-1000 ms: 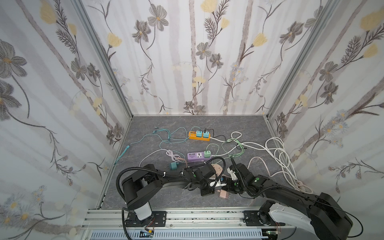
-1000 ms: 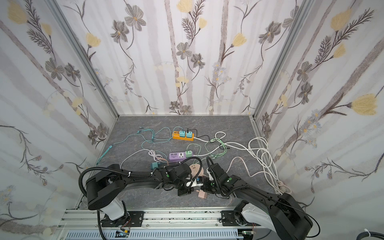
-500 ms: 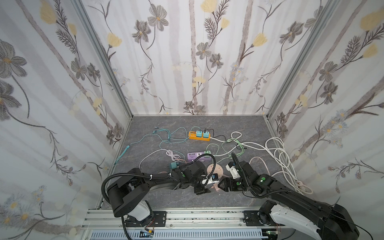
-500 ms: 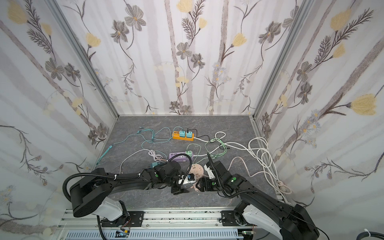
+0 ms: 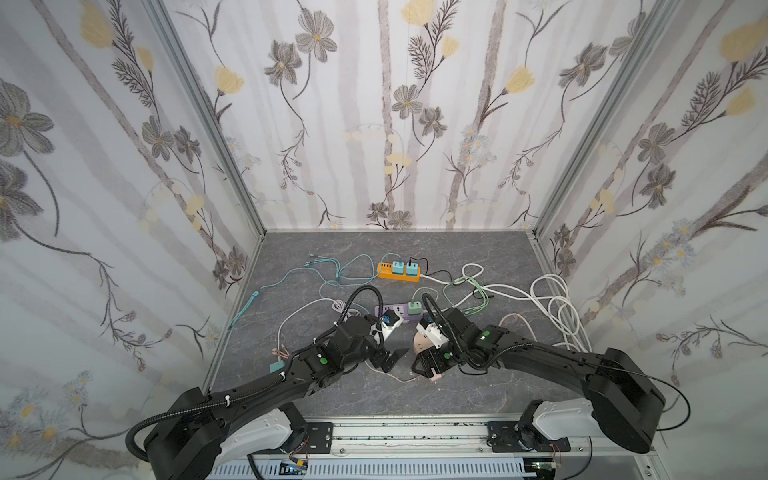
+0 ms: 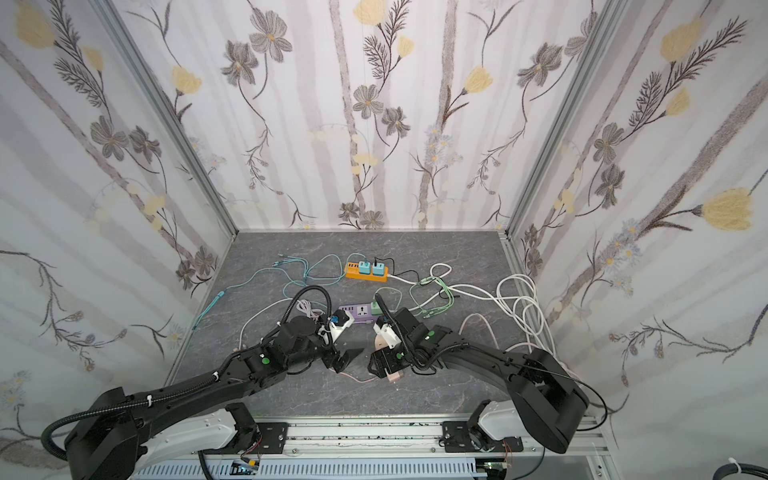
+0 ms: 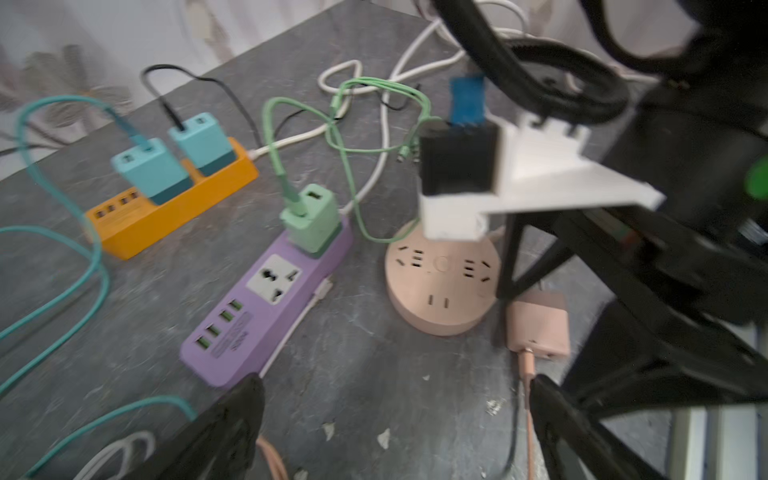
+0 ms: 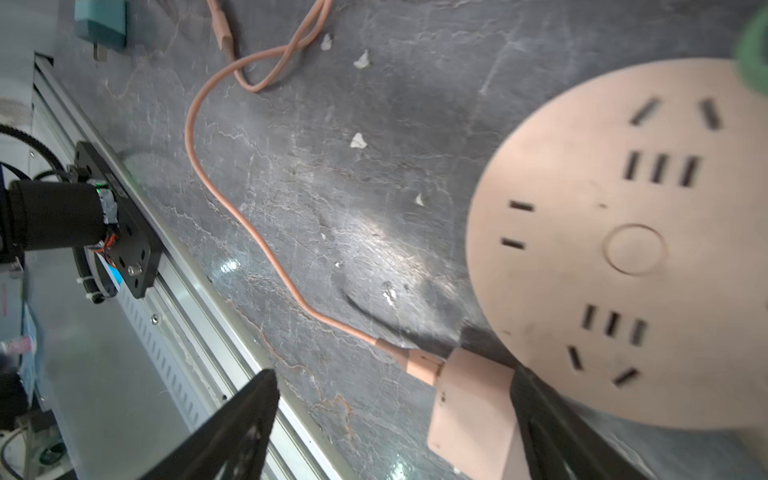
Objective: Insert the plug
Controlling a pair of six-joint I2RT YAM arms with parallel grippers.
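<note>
**A:** Where's the pink plug [image 8: 471, 415]?

**B:** Lying flat on the counter [image 8: 332, 187], just beside the round pink socket [image 8: 623, 249] and not in any slot. Its pink cable [image 8: 232, 208] trails away across the counter.

**A:** And the hands?

**B:** Both are released. The right hand [image 8: 392, 376] is spread wide, with the plug just inside one finger [image 8: 540, 419]. The left hand [image 7: 395, 382] is spread too, grasping nothing, near the purple power strip [image 7: 266, 307].

**A:** Farther out?

**B:** An orange strip [image 7: 166, 208] carrying two teal adapters [image 7: 149, 170].
</note>
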